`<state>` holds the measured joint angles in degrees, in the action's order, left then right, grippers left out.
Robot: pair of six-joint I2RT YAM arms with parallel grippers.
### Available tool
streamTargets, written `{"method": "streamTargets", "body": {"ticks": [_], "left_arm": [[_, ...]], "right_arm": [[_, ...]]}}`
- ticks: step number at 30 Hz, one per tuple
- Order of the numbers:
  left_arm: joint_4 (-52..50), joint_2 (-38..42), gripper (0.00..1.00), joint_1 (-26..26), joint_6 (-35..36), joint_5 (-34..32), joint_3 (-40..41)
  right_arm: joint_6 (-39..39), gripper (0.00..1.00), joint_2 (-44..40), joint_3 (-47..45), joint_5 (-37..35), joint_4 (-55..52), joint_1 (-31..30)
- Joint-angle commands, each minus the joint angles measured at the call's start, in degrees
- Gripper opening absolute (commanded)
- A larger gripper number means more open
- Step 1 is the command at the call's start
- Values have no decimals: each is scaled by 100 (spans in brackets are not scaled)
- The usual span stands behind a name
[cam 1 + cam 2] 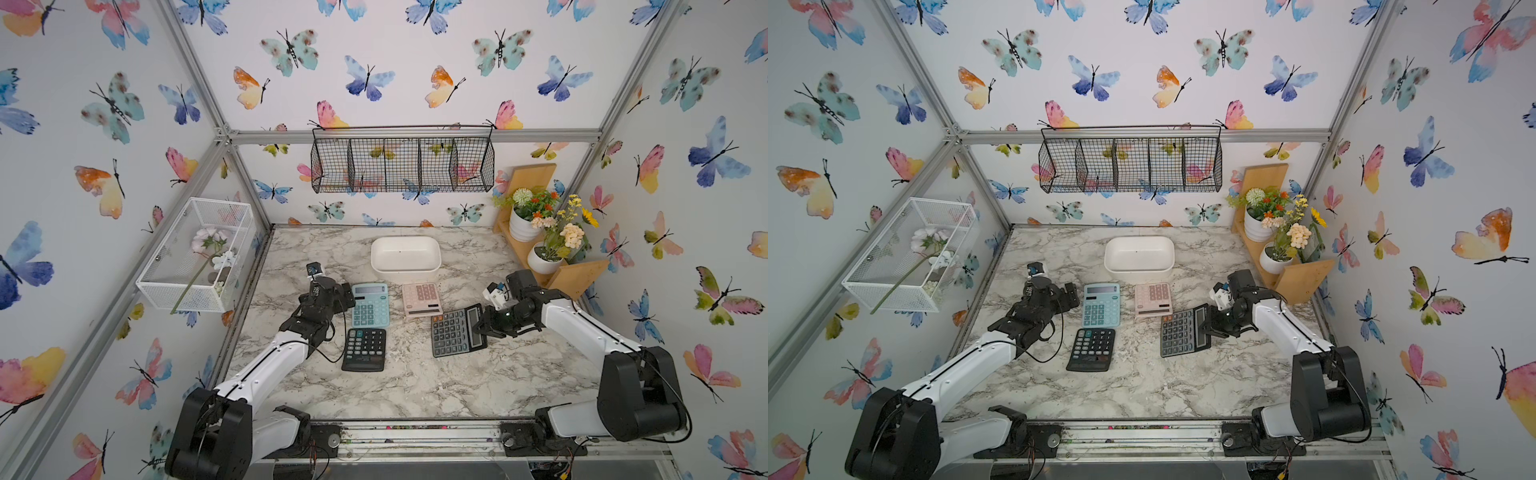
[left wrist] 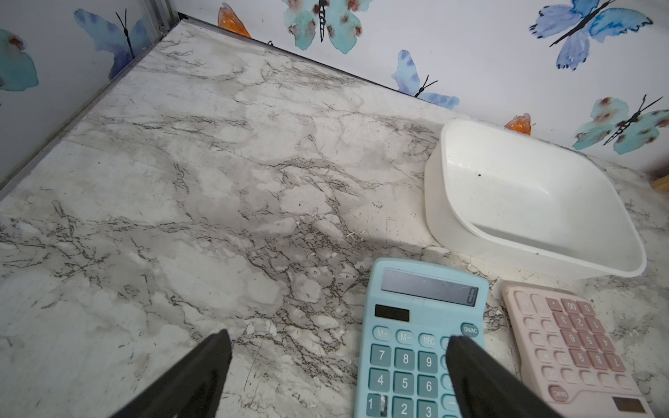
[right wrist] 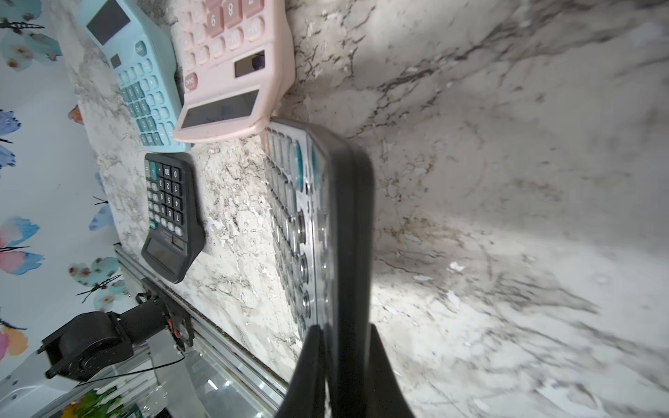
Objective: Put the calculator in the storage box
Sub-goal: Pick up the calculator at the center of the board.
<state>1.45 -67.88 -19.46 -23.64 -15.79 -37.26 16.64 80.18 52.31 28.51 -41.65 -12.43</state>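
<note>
A dark grey calculator (image 1: 455,332) (image 1: 1183,332) lies right of the table's middle. My right gripper (image 1: 482,328) (image 1: 1206,328) (image 3: 344,327) is shut on its right edge, by the display. In the right wrist view this calculator (image 3: 325,217) shows edge-on between the two fingers. The storage box (image 1: 405,272) (image 1: 1139,272) (image 2: 525,202), a shallow white tub, stands empty at the back middle. My left gripper (image 1: 347,293) (image 1: 1071,293) (image 2: 338,334) is open just left of a blue calculator (image 1: 370,305) (image 2: 416,343), holding nothing.
A pink calculator (image 1: 420,299) (image 3: 231,65) lies just beyond the grey one. A black calculator (image 1: 365,349) lies in front of the blue one. Flower pots on a wooden shelf (image 1: 540,241) stand at the back right. A white mesh box (image 1: 195,253) hangs on the left wall.
</note>
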Motion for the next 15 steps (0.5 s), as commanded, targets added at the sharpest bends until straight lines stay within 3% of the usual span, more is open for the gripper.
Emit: {"method": "streamTargets", "body": {"ticks": [1, 7, 15], "left_arm": [[57, 73, 99, 23, -27, -16, 69], [51, 77, 99, 26, -27, -4, 39], [-13, 180, 99, 37, -29, -41, 0]], "right_arm": [[-256, 1, -300, 554, -513, -936, 12], [-223, 1, -309, 1790, -200, -1195, 12], [-71, 1, 877, 3264, 255, -533, -27]]}}
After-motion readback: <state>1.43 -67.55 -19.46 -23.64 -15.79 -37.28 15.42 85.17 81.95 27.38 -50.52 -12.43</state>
